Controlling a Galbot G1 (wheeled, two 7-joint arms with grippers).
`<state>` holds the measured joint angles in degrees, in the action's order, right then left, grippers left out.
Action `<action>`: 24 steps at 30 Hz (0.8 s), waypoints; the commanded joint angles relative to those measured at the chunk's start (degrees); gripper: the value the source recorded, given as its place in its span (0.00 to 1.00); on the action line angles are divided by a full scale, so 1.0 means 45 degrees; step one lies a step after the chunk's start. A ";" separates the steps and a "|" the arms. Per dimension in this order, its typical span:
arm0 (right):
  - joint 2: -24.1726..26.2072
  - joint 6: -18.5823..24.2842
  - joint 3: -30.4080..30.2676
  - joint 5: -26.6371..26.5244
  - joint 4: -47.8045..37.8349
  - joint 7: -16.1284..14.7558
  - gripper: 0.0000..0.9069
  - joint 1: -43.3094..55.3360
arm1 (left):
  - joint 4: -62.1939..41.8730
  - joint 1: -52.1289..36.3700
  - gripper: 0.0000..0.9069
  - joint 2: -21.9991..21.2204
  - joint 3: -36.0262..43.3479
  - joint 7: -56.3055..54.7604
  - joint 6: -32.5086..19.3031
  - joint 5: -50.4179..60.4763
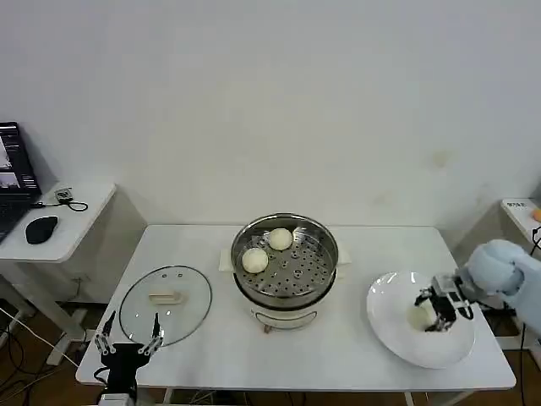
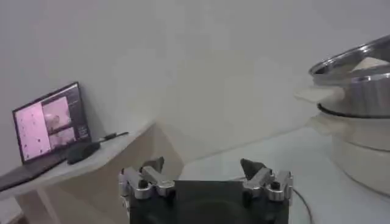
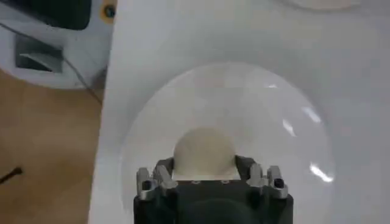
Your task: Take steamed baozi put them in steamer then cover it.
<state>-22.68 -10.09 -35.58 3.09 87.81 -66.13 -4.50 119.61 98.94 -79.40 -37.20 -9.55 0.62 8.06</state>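
bare table [image 1: 355,347] between steamer [image 1: 286,260] and plate [image 1: 389,326], steamer uncovered

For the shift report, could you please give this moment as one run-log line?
right gripper: around baozi on plate | left gripper: open, idle at table edge | steamer: two baozi | glass lid: on table

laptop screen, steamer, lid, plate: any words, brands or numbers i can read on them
No text can be read anywhere.
laptop screen: shows windows and images, any writing too small and blurred to read.
steamer: no label or brand visible.
glass lid: none visible.
white plate: none visible.
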 commanded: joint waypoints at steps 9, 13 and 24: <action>-0.3706 -0.0257 -0.4178 -0.1808 -0.1349 0.0031 0.77 0.7926 | 0.0158 0.0029 1.00 0.0048 -0.0338 0.0005 0.0035 -0.0058; -0.5331 -0.0387 -0.4838 -0.2120 -0.1633 0.0118 0.77 0.8641 | 0.0255 0.0079 1.00 0.0009 -0.0449 0.0010 0.0037 -0.0078; -0.9045 -0.0264 -0.5425 -0.2267 -0.2456 0.0338 0.77 0.8320 | 0.0501 0.0286 1.00 -0.0070 -0.0752 0.0018 0.0060 -0.0110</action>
<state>-50.80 -11.37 -56.39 -5.69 79.09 -64.85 28.51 121.57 100.07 -79.52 -40.09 -9.47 0.86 7.55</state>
